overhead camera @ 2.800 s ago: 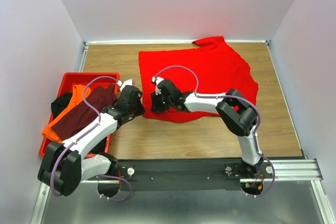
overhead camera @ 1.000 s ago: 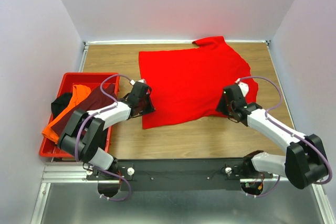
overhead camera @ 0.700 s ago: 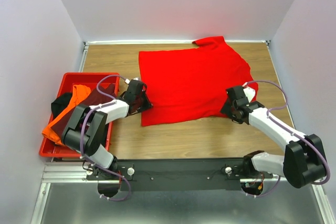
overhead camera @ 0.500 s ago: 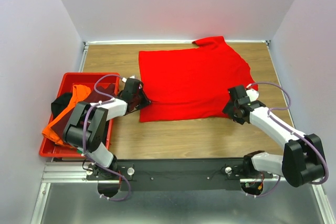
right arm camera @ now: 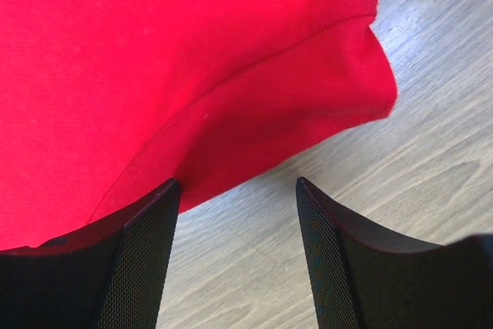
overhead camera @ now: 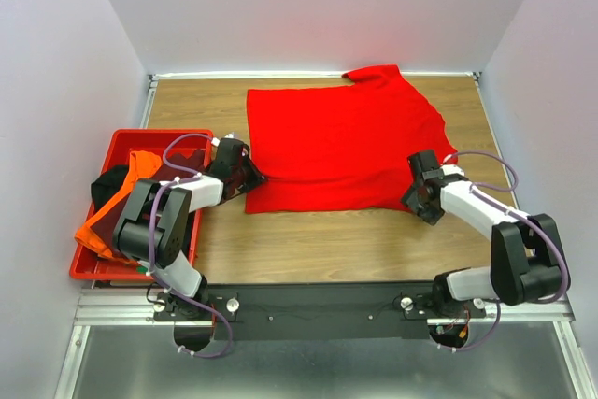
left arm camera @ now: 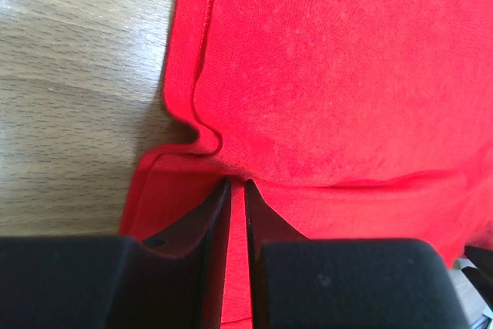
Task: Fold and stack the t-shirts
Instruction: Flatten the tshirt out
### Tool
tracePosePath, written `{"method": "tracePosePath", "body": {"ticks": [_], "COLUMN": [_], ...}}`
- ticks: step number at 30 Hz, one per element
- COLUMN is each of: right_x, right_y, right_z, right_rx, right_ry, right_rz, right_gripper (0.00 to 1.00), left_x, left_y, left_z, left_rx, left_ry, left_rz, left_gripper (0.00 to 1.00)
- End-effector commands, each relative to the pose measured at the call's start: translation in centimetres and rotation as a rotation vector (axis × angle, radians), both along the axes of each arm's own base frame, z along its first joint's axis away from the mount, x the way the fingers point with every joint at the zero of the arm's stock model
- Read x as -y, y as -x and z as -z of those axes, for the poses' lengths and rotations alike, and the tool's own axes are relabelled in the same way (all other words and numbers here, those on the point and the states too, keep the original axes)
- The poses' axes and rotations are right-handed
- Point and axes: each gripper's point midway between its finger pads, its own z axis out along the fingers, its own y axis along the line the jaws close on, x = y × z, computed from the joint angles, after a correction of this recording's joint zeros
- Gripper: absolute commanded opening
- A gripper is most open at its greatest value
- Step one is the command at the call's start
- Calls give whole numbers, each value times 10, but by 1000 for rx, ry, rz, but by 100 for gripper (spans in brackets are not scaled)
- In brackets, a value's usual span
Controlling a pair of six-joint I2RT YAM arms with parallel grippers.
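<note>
The bright red t-shirt (overhead camera: 346,142) lies spread flat on the wooden table. My left gripper (overhead camera: 249,178) is at its front left corner. In the left wrist view the gripper (left arm camera: 237,185) is shut on a fold of the red cloth (left arm camera: 331,82). My right gripper (overhead camera: 419,196) is at the shirt's front right corner. In the right wrist view it (right arm camera: 236,184) is open over bare wood, with the shirt's hem (right arm camera: 254,136) just beyond the fingertips. The orange (overhead camera: 95,224), dark maroon (overhead camera: 166,175) and black (overhead camera: 107,184) shirts lie bunched in the crate.
A rigid red plastic crate (overhead camera: 126,137) stands at the table's left edge beside my left arm. White walls close the table on three sides. A metal rail (overhead camera: 327,301) runs along the near edge.
My left gripper has come down on the shirt's front left corner. My right gripper has moved right, off the cloth, to the front right corner. The shirt's front edge lies straighter.
</note>
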Motion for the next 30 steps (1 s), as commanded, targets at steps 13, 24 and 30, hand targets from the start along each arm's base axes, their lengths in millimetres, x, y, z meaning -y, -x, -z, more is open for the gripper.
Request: {"method": "tracePosePath", "body": {"ticks": [13, 24, 30], "right_x": [10, -11, -16], "right_y": [-31, -15, -12], "right_z": [-17, -46, -33], "right_rx": [83, 108, 52], "right_ry": [77, -37, -55], "right_rz": [-27, -148, -167], "right_gripper": [0, 0, 0], "left_x": [-5, -14, -17], "left_y": [27, 48, 80], "left_z": [8, -8, -14], "left_rx": [-48, -36, -85], "left_ry": [-31, -113, -222], "left_rz": [49, 26, -43], "left_gripper": [18, 25, 35]}}
